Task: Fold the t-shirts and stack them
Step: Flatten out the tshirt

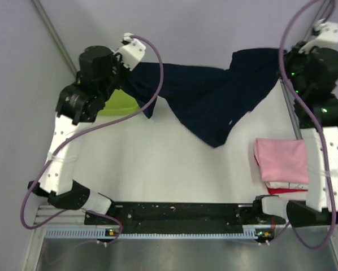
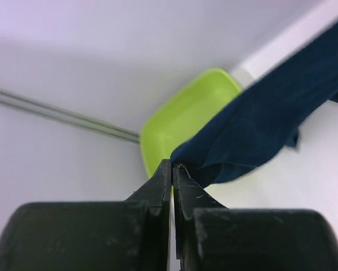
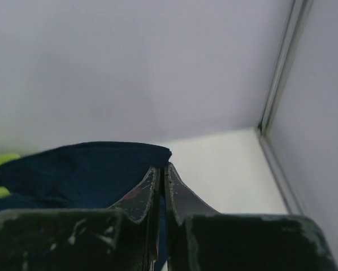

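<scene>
The navy t-shirt (image 1: 208, 101) is held up and spread across the far side of the counter (image 1: 169, 169), between the two arms. Its top edge runs from the left arm (image 1: 73, 147) at the far left to the right arm (image 1: 321, 169) at the far right. The cloth below sags and narrows to a point near the middle of the counter. Whether that point touches the surface cannot be told.

The left jaws are clenched on a bunched end of the navy t-shirt. In the left wrist view the two fingers (image 2: 160, 180) meet with the cloth pinched at their tips. A lime green tub (image 1: 118, 104) sits behind and below them, at the far left corner. The right jaws are also clenched on the shirt. In the right wrist view the fingers (image 3: 143, 189) press together, with dark blue cloth draped over their left side and showing in the slit between them.

A stack of folded shirts lies at the near right, just beside the right arm and apart from the hanging point. A pink shirt (image 1: 282, 161) is on top, with a strip of a white shirt (image 1: 287, 184) under it and a red shirt (image 1: 287, 191) showing at the near edge.
</scene>
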